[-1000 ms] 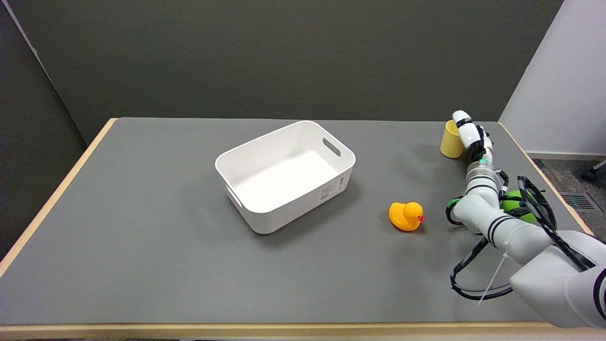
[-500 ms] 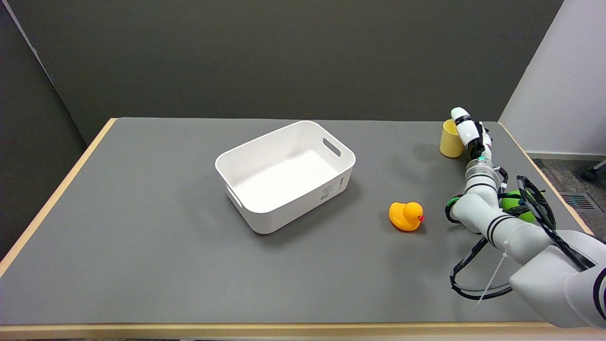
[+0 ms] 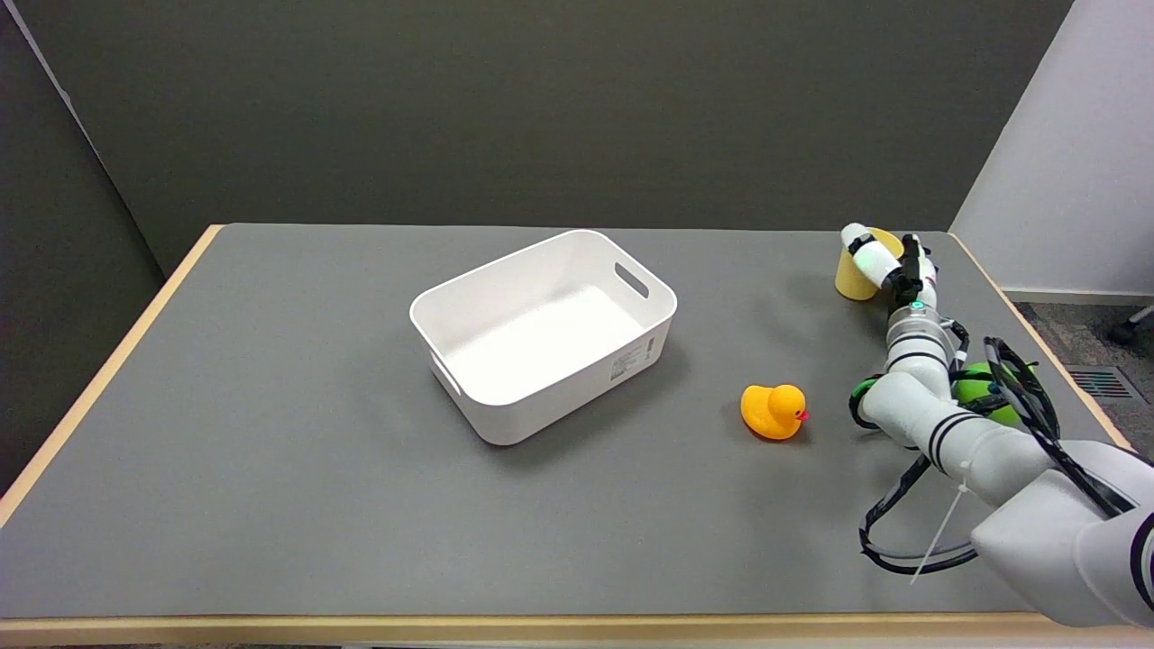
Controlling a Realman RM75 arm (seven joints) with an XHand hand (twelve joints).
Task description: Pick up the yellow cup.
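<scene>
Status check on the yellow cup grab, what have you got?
Right hand open at the yellow cup, far right of table. Cup upright, still on the table. Rubber duck and white bin well apart, nothing in the way.

White arm (image 3: 983, 451) with black rings, looped black cables, black-and-white robot hand (image 3: 888, 266).

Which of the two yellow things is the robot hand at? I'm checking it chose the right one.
The yellow cup at the far right of the table; the robot hand is open at it. The yellow duck sits nearer, untouched.
</scene>
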